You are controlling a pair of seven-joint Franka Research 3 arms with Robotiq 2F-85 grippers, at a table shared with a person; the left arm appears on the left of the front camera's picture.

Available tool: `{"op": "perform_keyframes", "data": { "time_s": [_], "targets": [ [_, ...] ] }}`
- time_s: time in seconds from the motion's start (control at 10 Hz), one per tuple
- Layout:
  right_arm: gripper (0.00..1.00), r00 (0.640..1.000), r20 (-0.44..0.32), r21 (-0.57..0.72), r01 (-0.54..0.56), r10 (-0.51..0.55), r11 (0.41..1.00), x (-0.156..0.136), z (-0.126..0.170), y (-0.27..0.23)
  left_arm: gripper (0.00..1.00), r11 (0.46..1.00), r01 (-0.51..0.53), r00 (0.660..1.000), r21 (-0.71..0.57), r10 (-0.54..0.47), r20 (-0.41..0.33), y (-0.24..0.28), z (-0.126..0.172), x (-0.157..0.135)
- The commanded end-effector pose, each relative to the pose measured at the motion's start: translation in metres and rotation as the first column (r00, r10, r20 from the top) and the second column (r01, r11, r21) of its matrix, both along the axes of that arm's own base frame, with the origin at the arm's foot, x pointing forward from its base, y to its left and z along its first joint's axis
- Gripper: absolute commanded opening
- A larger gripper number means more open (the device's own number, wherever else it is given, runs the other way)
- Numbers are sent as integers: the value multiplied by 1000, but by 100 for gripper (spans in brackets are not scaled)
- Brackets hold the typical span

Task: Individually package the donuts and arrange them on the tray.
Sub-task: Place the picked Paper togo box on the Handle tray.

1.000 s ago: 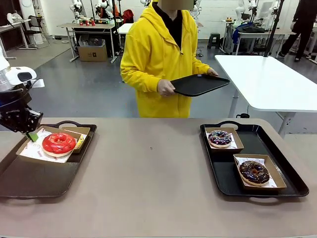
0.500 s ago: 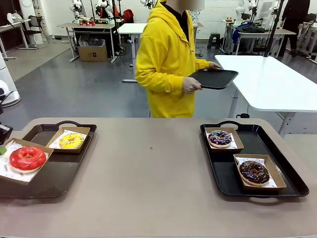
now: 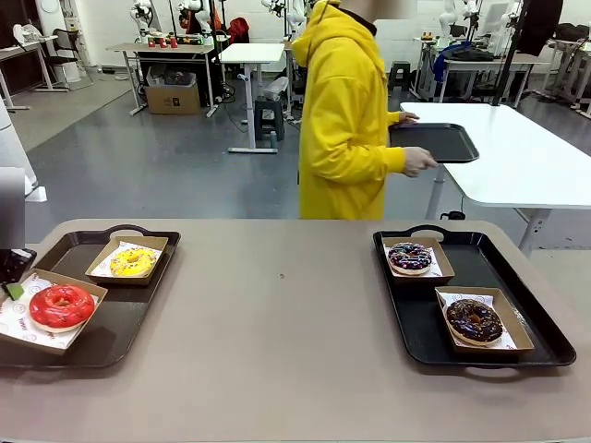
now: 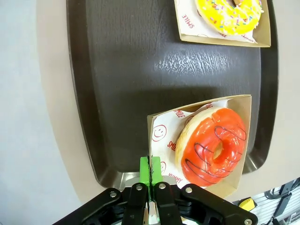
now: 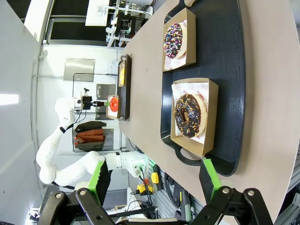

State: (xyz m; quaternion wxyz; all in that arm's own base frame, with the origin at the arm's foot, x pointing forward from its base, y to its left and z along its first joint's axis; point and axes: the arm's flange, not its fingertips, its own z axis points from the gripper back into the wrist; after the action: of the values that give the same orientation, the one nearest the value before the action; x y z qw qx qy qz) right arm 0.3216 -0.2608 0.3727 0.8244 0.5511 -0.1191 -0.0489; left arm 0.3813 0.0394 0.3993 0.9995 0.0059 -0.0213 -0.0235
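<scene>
Risk sits mainly at the near left corner of the table (image 3: 277, 369), where the left tool (image 4: 151, 174) is seen closed, its green pads pinching the paper-lined edge of the cardboard box (image 4: 159, 129) that carries the red donut (image 3: 61, 306). In the left wrist view that box lies askew at the end of the left tray (image 4: 117, 84), one corner reaching to or past the tray rim; if it were let go there it could be left tilted on the rim, and the thin edge could be creased or pulled from so narrow a pinch, so that the donut might slide. Further along the same tray the yellow donut (image 3: 133, 261) rests in its own box, well apart, and could be nudged only if the held box were pushed that way. On the right tray (image 3: 536, 323) the brown donut (image 3: 474, 319) and, beyond it, the purple donut (image 3: 410, 257) sit boxed. The right tool (image 5: 154, 180) hangs wide open off the near end of that tray, gripping nothing. Beyond the table a person in a yellow hoodie (image 3: 346, 120) is turned away, setting a spare tray (image 3: 434, 140) on a white table.
</scene>
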Motion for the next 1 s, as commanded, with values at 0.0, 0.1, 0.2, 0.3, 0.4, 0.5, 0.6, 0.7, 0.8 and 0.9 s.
{"op": "perform_keyframes", "data": {
  "time_s": [0.0,0.1,0.2,0.3,0.4,0.5,0.6,0.7,0.8,0.9],
  "targets": [
    [100,1000,-11,20,15,-15,1000,0,1,2,1,999,-44,999,11,44,9,-8,-16,-5],
    [100,1000,-11,20,15,-15,1000,0,1,2,1,998,-56,998,13,56,18,-8,-17,-5],
    [100,1000,-11,20,15,-15,1000,0,1,2,1,998,-68,997,13,68,25,-9,-18,-5],
    [100,1000,-11,20,15,-15,1000,0,1,2,1,997,-81,996,17,80,31,-9,-19,-3],
    [100,1000,-11,20,15,-15,1000,0,1,2,1,996,-82,996,21,82,33,-9,-19,-2],
    [100,1000,-11,20,15,-15,1000,0,1,2,1,997,-77,996,23,76,35,-9,-20,-2],
    [100,1000,-11,20,15,-15,1000,0,1,2,32,997,-75,997,24,74,32,-9,-20,-2],
    [100,1000,-11,20,15,-15,1000,0,1,2,32,997,-73,997,26,72,32,-9,-21,-2],
    [100,1000,-11,20,15,-15,1000,0,1,2,62,997,-70,997,28,69,29,-9,-23,-1],
    [100,1000,-11,20,15,-15,1000,0,1,2,35,997,-66,998,29,65,24,-10,-24,0]
  ]
}}
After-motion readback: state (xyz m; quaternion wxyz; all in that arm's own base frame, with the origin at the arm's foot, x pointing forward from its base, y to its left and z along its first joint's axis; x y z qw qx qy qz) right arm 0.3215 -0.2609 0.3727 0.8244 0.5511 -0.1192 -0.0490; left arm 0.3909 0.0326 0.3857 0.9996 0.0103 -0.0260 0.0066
